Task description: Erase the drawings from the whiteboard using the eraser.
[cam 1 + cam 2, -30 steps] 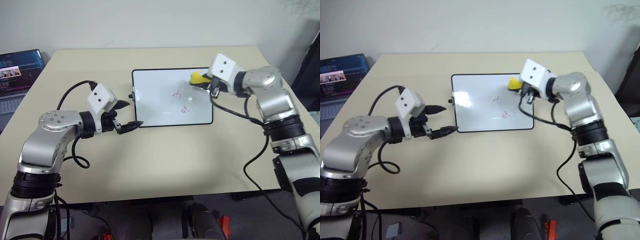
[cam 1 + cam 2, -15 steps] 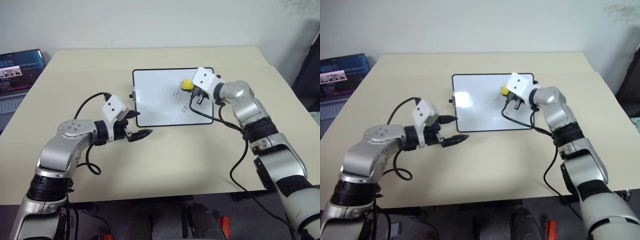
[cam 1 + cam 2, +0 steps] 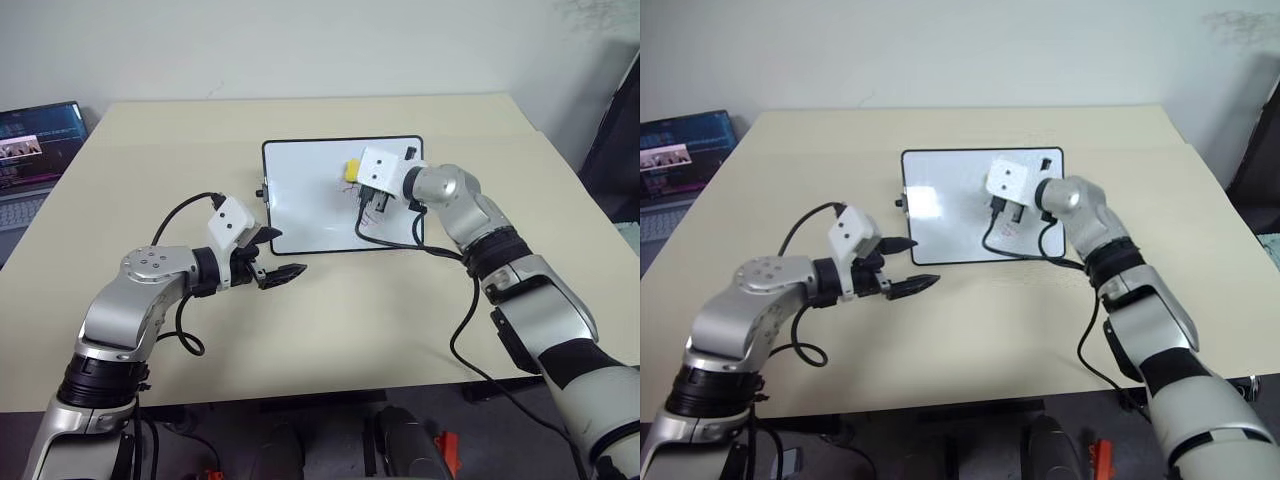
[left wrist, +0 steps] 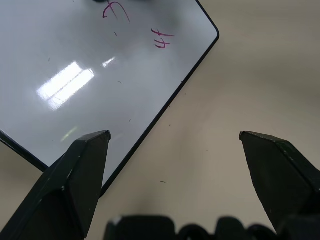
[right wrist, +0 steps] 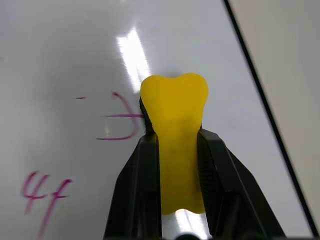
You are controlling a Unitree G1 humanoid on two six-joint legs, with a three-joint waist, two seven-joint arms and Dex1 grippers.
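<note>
The whiteboard lies flat on the tan table, glossy white with a thin black frame. Two small pink drawings mark its right half: a curved stroke and a scribble nearer the front edge. My right gripper is shut on the yellow eraser, whose tip sits just beside the curved stroke, low over the board. Whether it presses on the surface I cannot tell. In the head view the eraser pokes out past the right wrist. My left gripper is open and empty, hovering just off the board's front left corner.
An open laptop stands at the far left, off the table's edge. The tan table stretches wide in front of the board. The right arm's black cable hangs over the board's front right corner.
My right gripper carried the eraser left and down across the board, from its far right edge to the curved stroke. The left gripper sank slightly toward the board's front corner, then held still.
</note>
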